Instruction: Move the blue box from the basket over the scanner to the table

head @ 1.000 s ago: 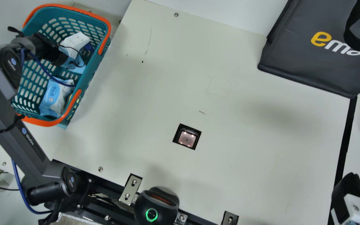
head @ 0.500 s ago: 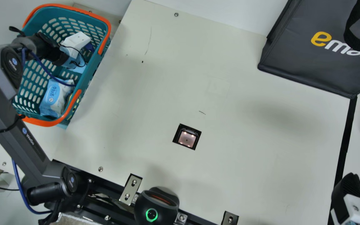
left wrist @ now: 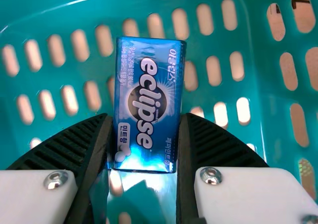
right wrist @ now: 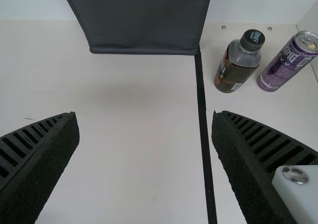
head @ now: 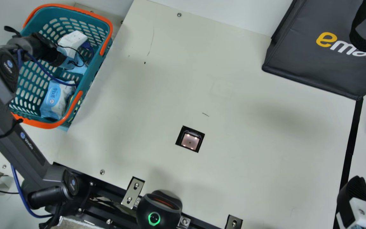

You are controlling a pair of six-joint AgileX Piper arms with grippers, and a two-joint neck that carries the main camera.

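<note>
My left gripper is inside the teal basket at the main view's left, its fingers hidden there. In the left wrist view the blue box stands out against the perforated basket wall, and my left gripper is shut on its two long sides. The scanner is a lit square window set in the table. At the main view's lower right rests my right gripper; in the right wrist view my right gripper is open over the table, nothing between its fingers.
A blue-and-white soft pack lies in the basket, whose orange-handled rim is close to the left arm. A dark bag stands at the back right. A bottle and a purple can stand beyond a black strip.
My left arm and gripper have shifted slightly to the main view's left and upward inside the basket. The right gripper has kept still.
</note>
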